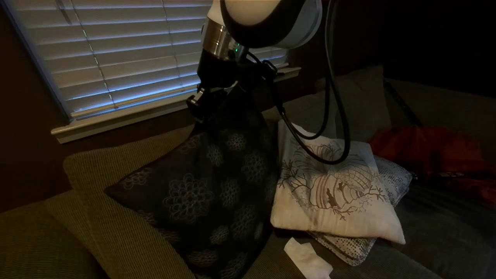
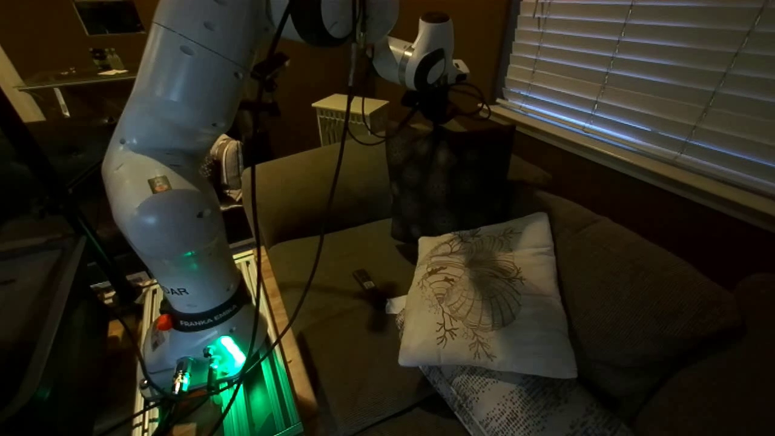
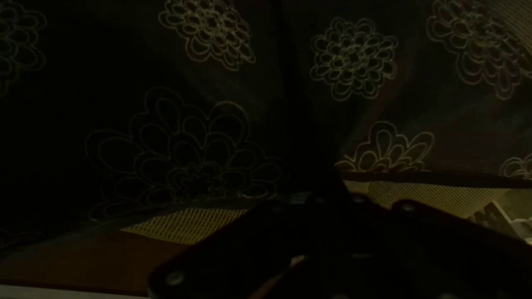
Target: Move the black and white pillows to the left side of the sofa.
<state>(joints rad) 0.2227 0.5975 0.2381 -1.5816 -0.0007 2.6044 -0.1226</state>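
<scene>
In an exterior view the black pillow (image 1: 221, 190) stands on edge to the left of the white pillow (image 1: 337, 193), close beside it; whether the two touch is hard to tell in this dim light. In an exterior view it also shows just beyond the white pillow on the sofa (image 2: 348, 248), on the side toward what looks like an armrest (image 2: 296, 188). The pincer (image 3: 338, 198) is clamped on the black pillow's upper edge: in the wrist view the flowered fabric gathers in creases at its tips, though the grip itself is nearly lost in shadow. The white pillow lies free on top of the grey-patterned pillow (image 2: 521, 399), with a piece of white paper (image 1: 308, 259) in front of it and a red cloth (image 1: 430, 151) off to its right. As I judge it, the job is about half done: the black pillow seems at or near its goal, left of the white pillow, but is not yet let go, and too little of its lower edge shows to say whether the sofa bears its weight. What is left, I think, is to settle and release the black pillow, then grip the white pillow, which nothing holds at this moment, and bring it over to the same side.
</scene>
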